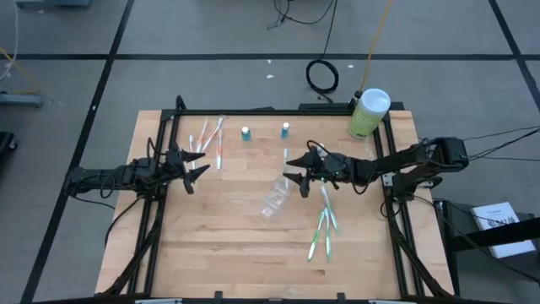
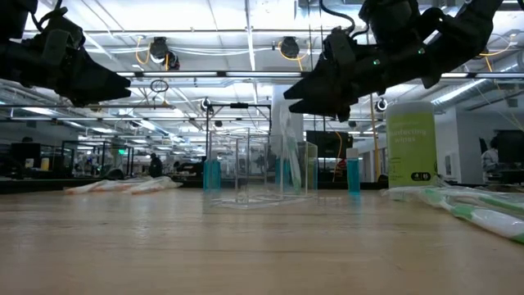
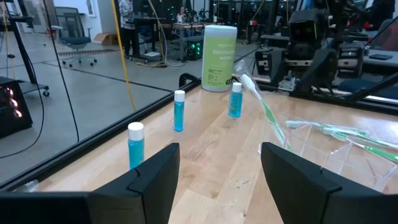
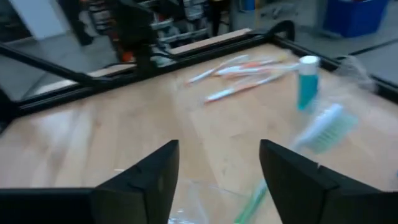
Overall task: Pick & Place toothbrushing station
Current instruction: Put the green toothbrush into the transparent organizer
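Right pincer (image 1: 297, 169) spread above clear holder (image 1: 275, 199), green-white toothbrush (image 4: 323, 132) blurred; left pincer (image 1: 196, 165) spread.

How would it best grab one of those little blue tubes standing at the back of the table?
Probably around the blue body just under the white cap, jaws coming in level from the side. The tube stands upright, slim and apart from its neighbours, so both sides are free.

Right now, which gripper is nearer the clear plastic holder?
Right. The right gripper hovers open just above and beside the clear plastic holder; the left gripper hangs farther off, toward the table's left side.
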You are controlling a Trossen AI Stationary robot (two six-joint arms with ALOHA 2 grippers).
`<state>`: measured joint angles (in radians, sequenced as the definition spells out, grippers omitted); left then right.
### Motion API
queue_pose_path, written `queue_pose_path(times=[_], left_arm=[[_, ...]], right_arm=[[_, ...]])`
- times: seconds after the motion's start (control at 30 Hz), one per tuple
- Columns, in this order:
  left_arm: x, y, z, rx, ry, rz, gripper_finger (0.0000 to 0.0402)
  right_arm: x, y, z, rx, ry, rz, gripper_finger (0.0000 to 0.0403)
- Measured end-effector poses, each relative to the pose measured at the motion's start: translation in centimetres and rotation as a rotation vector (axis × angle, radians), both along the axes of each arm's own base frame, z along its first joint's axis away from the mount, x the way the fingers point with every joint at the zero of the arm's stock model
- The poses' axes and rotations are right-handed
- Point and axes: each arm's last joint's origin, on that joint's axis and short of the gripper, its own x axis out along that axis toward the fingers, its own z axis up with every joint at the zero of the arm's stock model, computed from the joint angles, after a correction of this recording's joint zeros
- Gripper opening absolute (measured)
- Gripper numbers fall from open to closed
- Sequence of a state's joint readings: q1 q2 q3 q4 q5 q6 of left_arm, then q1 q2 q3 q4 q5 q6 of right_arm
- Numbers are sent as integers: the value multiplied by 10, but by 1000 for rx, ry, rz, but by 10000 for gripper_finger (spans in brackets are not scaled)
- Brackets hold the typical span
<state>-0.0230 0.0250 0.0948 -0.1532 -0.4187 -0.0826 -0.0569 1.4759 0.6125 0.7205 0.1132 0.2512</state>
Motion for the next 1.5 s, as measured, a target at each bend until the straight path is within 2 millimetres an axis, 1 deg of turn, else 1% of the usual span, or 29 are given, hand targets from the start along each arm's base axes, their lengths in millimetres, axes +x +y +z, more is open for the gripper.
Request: queue_pose_path(times=[0.07, 0.17, 0.23, 0.3, 0.4, 0.47, 0.53, 0.6, 0.73, 0.83, 0.97, 1.13, 1.33, 1.5], left_arm=[[0, 0, 0, 0, 0, 0, 235], [0, 0, 0, 0, 0, 0, 235], [0, 0, 0, 0, 0, 0, 234], [0, 0, 0, 0, 0, 0, 235], [0, 0, 0, 0, 0, 0, 235], [0, 0, 0, 0, 1, 0, 234], [0, 0, 0, 0, 1, -2, 235], [0, 0, 0, 0, 1, -2, 235], [0, 0, 0, 0, 1, -2, 235], [0, 0, 0, 0, 1, -2, 235], [0, 0, 0, 0, 1, -2, 235], [0, 0, 0, 0, 1, -2, 235], [0, 0, 0, 0, 1, -1, 235], [0, 0, 0, 0, 1, -1, 234]], right_arm=[[-2, 5, 3, 55, 2, 53, 232], [-11, 21, 11, 109, 109, 110, 234], [-23, 33, 17, 83, 235, 63, 230], [-32, 42, 22, 58, 359, -22, 224], [-47, 51, 27, 79, 525, -163, 215], [-55, 53, 23, 126, 616, -247, 209], [-60, 51, 10, 162, 704, -316, 204], [-63, 49, -4, 183, 770, -345, 199], [-60, 45, -26, 208, 817, -378, 192], [-55, 43, -31, 217, 812, -382, 192], [-50, 44, -40, 255, 843, -335, 191], [-48, 44, -53, 262, 898, -363, 185], [-47, 43, -53, 267, 890, -367, 166], [-47, 43, -50, 280, 871, -370, 132]])
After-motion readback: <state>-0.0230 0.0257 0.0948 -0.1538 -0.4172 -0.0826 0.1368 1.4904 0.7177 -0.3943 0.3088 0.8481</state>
